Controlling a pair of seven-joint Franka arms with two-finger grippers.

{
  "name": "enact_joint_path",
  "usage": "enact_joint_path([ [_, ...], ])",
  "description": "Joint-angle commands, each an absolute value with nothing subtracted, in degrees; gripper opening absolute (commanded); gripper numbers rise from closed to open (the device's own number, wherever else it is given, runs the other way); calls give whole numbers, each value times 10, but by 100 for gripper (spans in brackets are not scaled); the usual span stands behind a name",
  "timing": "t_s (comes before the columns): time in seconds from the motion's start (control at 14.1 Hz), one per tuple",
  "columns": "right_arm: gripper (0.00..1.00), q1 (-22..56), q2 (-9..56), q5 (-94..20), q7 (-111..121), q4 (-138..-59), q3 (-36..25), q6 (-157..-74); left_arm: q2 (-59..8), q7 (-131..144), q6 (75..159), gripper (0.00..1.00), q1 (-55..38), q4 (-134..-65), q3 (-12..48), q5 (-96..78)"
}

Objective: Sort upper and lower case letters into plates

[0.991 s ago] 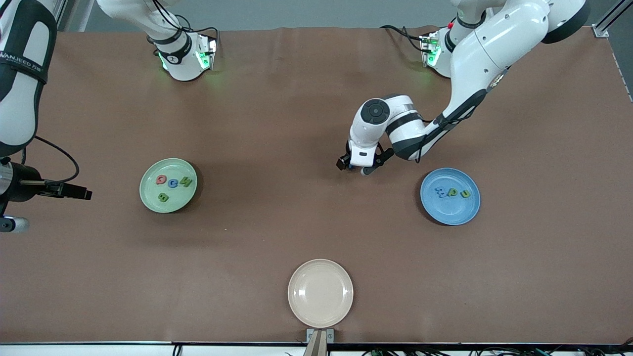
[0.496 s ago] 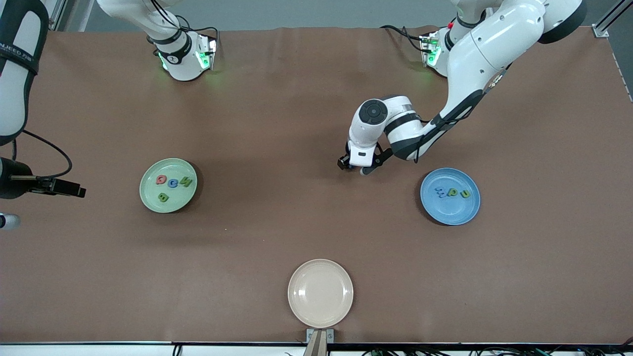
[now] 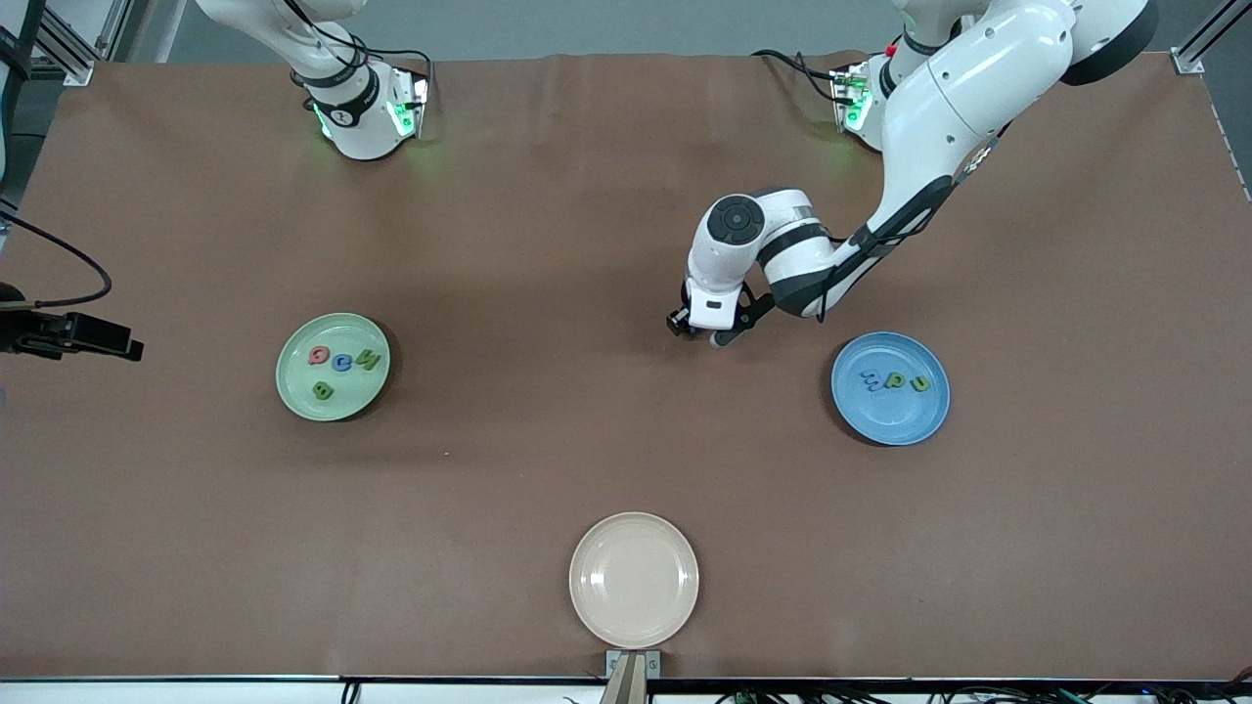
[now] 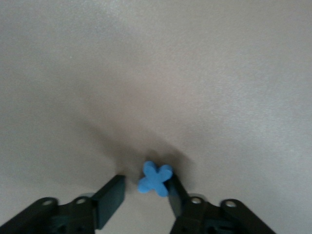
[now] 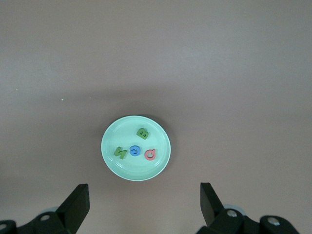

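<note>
Here the brown surface [image 3: 548, 196] carries three plates well apart: a mint green plate [image 3: 290, 389] toward the right arm's end with four letters in it, a blue plate [image 3: 895, 422] toward the left arm's end with three letters, and a cream plate [image 3: 634, 580] nearest the front camera. The left claw [image 3: 702, 330] is low over bare surface between the two coloured plates, its fingers narrow around a blue x-shaped letter [image 4: 154, 178], one finger touching it. The right claw [image 5: 144, 204] hangs spread wide, high at the right arm's end.
</note>
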State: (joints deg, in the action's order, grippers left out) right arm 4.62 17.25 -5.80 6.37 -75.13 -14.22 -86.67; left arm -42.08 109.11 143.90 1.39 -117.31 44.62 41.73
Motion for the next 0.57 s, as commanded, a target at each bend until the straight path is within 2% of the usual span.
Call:
enact_joint_path([
  [0.0,100,16,142,-37,58,-793,-96,-874,-421,1104,1443,32,4,-1169,434,429],
  [0.14,100,6,116,-14,58,-825,-70,-895,-421,1103,1443,23,4,-1169,434,429],
  [0.28,100,4,93,-14,58,-860,-68,-920,-418,1103,1443,15,4,-1168,434,429],
  [0.5,100,-10,84,-13,58,-869,-50,-924,-411,1099,1438,13,11,-1165,434,429],
])
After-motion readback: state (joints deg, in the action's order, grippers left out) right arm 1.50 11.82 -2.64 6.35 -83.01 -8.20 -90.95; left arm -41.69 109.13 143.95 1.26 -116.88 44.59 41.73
